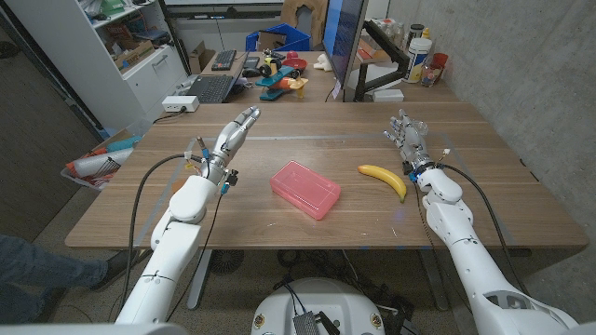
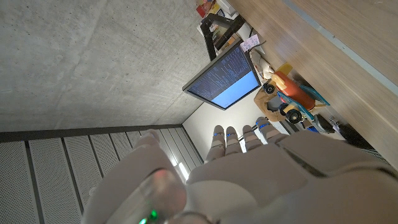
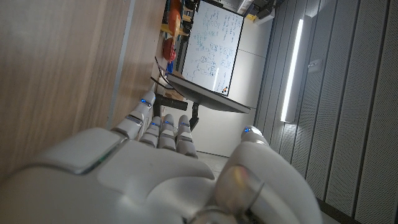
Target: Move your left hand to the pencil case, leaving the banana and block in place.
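Bare wood separates the released left robot hand from the pink pencil case; right robot hand also released.

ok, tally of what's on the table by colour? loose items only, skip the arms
Pink: 1, the pencil case
Yellow: 1, the banana
Orange: 1, an item partly hidden behind the left arm
Total: 3.

Pink pencil case lies flat mid-table, angled; yellow banana just beside it (robot's right, not touching).
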### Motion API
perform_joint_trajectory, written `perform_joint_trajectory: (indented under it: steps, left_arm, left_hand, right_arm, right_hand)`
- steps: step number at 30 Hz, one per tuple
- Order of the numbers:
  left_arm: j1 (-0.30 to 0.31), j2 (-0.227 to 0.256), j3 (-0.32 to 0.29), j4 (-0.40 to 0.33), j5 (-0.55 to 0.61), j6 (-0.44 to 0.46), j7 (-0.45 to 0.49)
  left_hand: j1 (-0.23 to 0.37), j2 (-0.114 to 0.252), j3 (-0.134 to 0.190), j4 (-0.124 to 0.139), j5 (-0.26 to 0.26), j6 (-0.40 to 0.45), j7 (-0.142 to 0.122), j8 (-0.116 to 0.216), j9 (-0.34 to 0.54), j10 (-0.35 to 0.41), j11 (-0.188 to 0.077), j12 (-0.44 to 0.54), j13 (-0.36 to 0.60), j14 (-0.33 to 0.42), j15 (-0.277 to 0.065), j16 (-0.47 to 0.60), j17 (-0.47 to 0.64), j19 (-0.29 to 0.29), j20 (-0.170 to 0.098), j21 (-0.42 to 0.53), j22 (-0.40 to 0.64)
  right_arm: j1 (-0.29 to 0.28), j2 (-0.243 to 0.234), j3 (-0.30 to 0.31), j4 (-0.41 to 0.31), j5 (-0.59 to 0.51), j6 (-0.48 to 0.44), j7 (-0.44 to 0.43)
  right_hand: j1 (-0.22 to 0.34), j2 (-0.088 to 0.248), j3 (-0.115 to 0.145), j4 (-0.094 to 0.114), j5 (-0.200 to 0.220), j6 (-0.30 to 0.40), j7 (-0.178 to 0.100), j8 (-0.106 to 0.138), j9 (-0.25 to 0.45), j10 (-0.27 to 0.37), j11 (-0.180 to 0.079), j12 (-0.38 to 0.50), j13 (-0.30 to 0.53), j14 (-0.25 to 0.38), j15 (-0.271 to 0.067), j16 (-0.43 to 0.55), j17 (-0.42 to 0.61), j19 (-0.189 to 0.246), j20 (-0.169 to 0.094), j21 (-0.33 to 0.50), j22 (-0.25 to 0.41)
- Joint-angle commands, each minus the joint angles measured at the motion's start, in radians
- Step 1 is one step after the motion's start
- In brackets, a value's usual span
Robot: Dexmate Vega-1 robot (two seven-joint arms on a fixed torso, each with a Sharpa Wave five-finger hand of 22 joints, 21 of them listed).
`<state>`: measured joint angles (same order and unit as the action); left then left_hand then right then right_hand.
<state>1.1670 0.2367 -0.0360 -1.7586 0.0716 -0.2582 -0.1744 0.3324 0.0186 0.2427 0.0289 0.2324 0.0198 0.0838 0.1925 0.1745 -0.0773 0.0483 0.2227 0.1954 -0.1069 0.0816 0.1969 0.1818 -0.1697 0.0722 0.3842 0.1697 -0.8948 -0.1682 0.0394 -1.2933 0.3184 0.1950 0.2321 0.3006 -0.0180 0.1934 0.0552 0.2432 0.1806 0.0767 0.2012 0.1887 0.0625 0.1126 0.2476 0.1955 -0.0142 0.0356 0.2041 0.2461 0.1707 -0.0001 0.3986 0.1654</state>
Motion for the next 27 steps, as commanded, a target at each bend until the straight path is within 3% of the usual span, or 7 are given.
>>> perform_joint_trajectory:
  steps: [1,27]
  left_arm:
    - [0.006,0.014,0.016,-0.019,0.025,0.0,0.0]
    - [0.012,0.039,0.052,-0.052,0.089,-0.009,0.008]
  left_hand:
    - [0.009,0.001,0.003,-0.009,-0.004,0.006,0.004,0.006,0.005,0.001,0.001,0.004,0.003,0.005,-0.002,0.003,0.0,-0.045,0.009,-0.001,0.004]
    - [0.015,0.005,0.006,-0.015,-0.008,0.009,0.004,0.004,0.005,0.004,0.002,0.003,0.003,0.006,-0.003,0.001,0.0,-0.043,0.01,-0.01,0.004]
  right_arm:
    - [0.002,-0.001,-0.005,-0.003,-0.002,0.0,0.002]
    - [-0.003,0.007,-0.007,0.01,0.008,0.02,0.005]
  right_hand:
    - [0.003,0.011,0.0,-0.003,0.008,0.007,-0.003,0.0,0.001,0.008,-0.002,-0.003,0.0,0.012,0.003,0.009,0.0,0.008,0.004,-0.008,0.002]
    - [0.004,0.016,0.0,-0.006,0.009,0.02,-0.003,0.003,0.001,0.013,0.0,-0.008,0.001,0.012,0.001,0.008,-0.004,0.011,0.004,-0.02,0.002]
